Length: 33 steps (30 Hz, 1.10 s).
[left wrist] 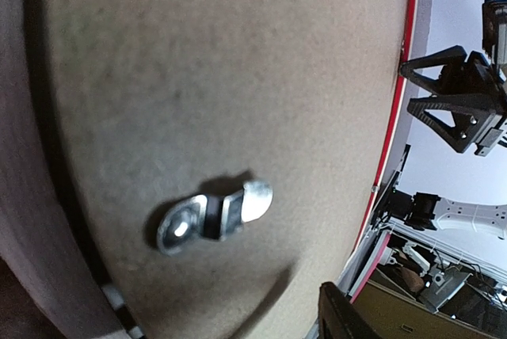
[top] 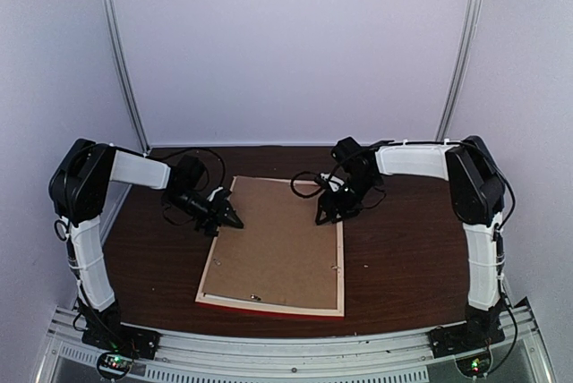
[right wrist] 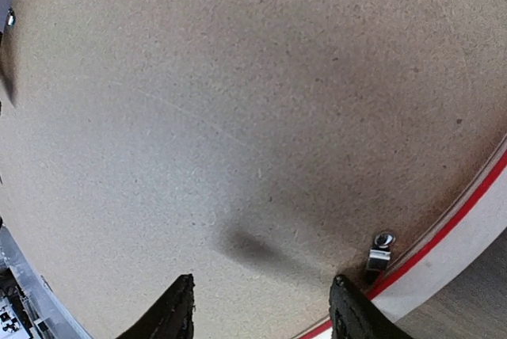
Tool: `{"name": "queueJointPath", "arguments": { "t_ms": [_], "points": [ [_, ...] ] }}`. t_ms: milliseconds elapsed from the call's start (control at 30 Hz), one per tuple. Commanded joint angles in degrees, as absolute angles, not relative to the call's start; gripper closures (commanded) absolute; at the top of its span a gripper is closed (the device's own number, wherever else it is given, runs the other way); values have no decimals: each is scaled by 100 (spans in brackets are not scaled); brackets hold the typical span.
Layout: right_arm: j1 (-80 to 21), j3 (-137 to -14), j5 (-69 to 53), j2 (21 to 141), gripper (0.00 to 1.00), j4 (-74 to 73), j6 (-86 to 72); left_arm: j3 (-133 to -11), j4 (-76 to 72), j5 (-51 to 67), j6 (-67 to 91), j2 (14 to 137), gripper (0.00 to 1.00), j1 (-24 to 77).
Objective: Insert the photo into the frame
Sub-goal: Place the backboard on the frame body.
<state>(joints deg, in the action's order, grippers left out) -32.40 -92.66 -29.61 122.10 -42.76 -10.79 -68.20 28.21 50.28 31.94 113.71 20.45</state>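
The frame (top: 269,303) lies face down on the table, pale wood back up, with its red edge along the near side. A plain brown backing board (top: 277,240) fills it. The photo is out of view. My left gripper (top: 231,217) is low over the board at the frame's left side. Only one of its fingers (left wrist: 348,315) shows in the left wrist view, off to the side, near a metal turn clip (left wrist: 214,214). My right gripper (top: 322,216) hovers over the board near the frame's right side. It is open and empty (right wrist: 261,315), beside another clip (right wrist: 382,250).
The dark wood table (top: 403,258) extends right and left of the frame. Cables loop behind both wrists (top: 309,179). White walls close the back. The metal base rail (top: 286,347) runs along the near edge.
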Motion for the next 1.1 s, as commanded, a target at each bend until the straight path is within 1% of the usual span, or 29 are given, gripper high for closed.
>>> {"name": "queueJointPath", "arguments": {
  "t_ms": [0, 200, 533, 733, 1067],
  "points": [
    [-3275, -9098, -3132, 11843, 43, -4270, -1244, -6996, 2817, 5108, 3112, 11422, 52, 2118],
    [-3346, -8613, -2998, 11162, 43, -4134, -1374, -7029, 2915, 5025, 3050, 11413, 52, 2118],
    [-3930, -7527, -2727, 10344, 41, -3780, -1757, -7103, 2947, 5012, 3000, 11404, 51, 2118],
    [-4289, -7040, -2596, 10248, 41, -3440, -2025, -7139, 3041, 4967, 2953, 11414, 51, 2118],
    [-4600, -6715, -2381, 10263, 41, -3300, -2197, -7134, 3041, 4944, 2936, 11413, 51, 2118]
  ]
}}
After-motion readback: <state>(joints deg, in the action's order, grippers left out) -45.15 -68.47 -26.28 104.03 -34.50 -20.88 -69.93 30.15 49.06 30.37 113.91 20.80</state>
